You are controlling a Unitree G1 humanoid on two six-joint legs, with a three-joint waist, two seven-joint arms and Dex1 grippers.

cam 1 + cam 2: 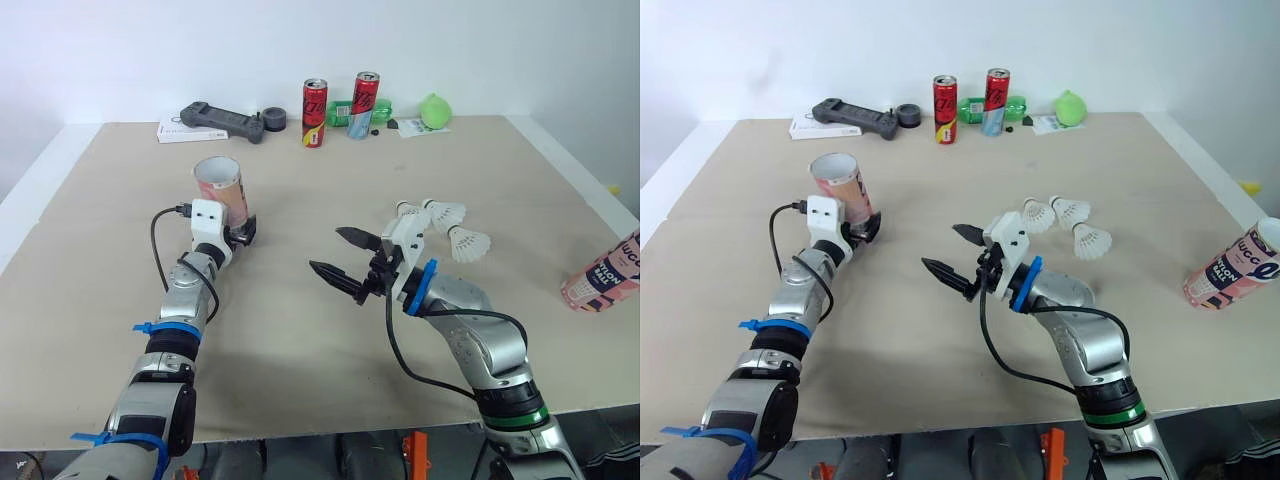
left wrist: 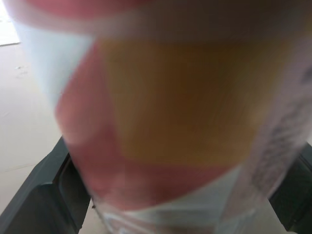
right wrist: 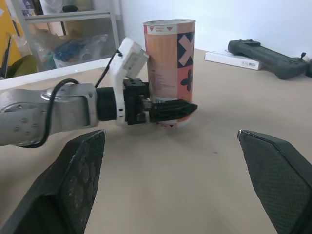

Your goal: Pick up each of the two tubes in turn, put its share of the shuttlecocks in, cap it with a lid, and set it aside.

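A pink-and-orange tube (image 1: 220, 183) stands upright with its mouth up on the left half of the table. My left gripper (image 1: 240, 233) is open around its lower part, just closing; in the right wrist view one black finger (image 3: 170, 109) crosses the tube (image 3: 169, 63) near its base. My right gripper (image 1: 327, 250) hovers mid-table, open wide with nothing between its fingers (image 3: 80, 180), pointing toward the first tube. Three white shuttlecocks (image 1: 445, 212) lie just behind the right arm. A second pink tube (image 1: 605, 272) stands upright at the table's right edge.
Along the far edge stand two drink cans (image 1: 315, 112), a green bottle (image 1: 345, 112) and a green ball (image 1: 435, 110). A black controller (image 1: 222, 120) rests on a white booklet (image 1: 180, 131), with a dark round object (image 1: 273, 120) beside it.
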